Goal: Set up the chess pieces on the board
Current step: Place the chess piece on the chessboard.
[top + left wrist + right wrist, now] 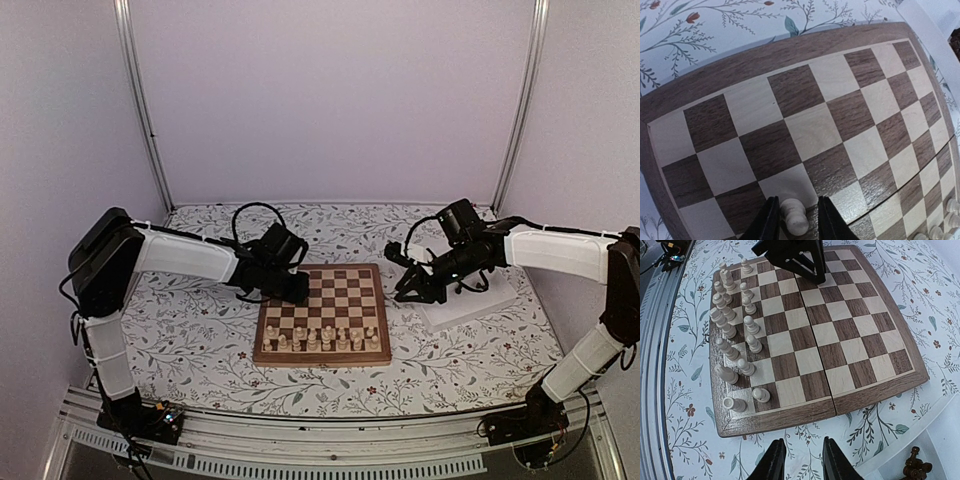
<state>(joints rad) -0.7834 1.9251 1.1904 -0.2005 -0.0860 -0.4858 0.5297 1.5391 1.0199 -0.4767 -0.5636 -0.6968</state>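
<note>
Pawn (795, 219) sits between left gripper (797, 202) fingers, can't tell if pinched; ease it straight down, level, then release. Right gripper (801, 446) is spread, empty.

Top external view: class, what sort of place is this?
Probably a robot lab booth: plain pale walls with metal corner posts, a left arm and right arm bolted to a rail, and a chessboard staged on a floral cloth.

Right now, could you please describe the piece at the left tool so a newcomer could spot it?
Find the chessboard, then the left tool over its left edge. Between that tool's fingers is a pale piece; unlike the other pale pieces in two rows along the near edge, it sits alone.
</note>
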